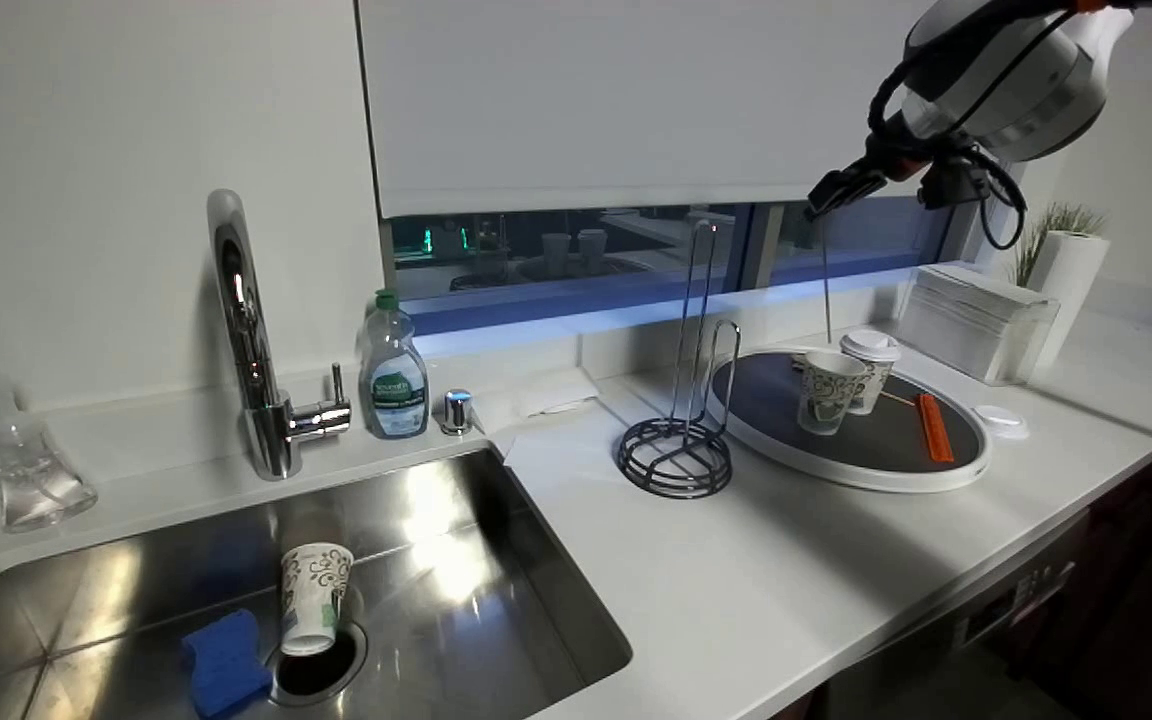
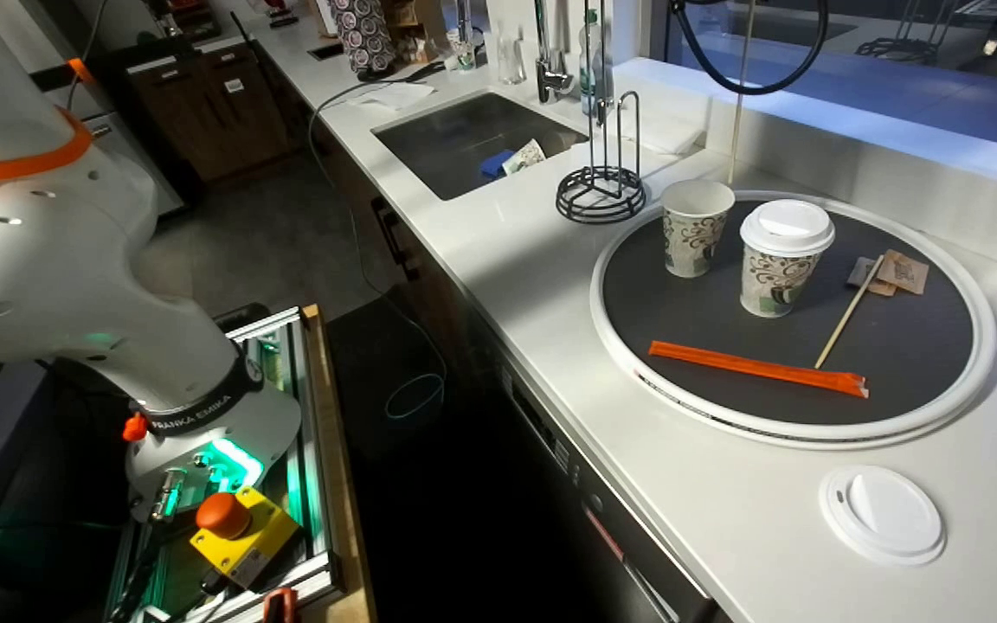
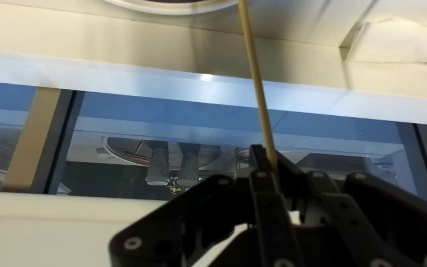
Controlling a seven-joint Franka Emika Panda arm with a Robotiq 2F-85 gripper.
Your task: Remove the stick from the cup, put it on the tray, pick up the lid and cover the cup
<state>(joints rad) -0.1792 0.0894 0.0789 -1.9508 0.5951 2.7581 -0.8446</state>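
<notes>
My gripper [image 1: 816,207] is high above the back of the tray in an exterior view; in the wrist view its fingers [image 3: 267,163] are closed on a thin wooden stick [image 3: 256,74]. The stick [image 1: 826,285] hangs nearly upright, and its lower end shows just above the rim line of the open cup [image 1: 829,395]. This white paper cup with brown swirls [image 2: 694,234] stands upright and uncovered on the round dark-grey tray [image 2: 680,324] with a white rim. The loose white lid [image 2: 882,515] lies on the counter beside the tray; it also shows in an exterior view [image 1: 1001,418].
A lidded cup [image 2: 782,264] stands beside the open one. A second stick [image 2: 849,316], an orange wrapper [image 2: 758,370] and small packets [image 2: 903,271] lie on the tray. A black wire stand [image 1: 676,460], napkin box [image 1: 976,325] and window surround the tray; the sink [image 1: 496,620] holds another cup.
</notes>
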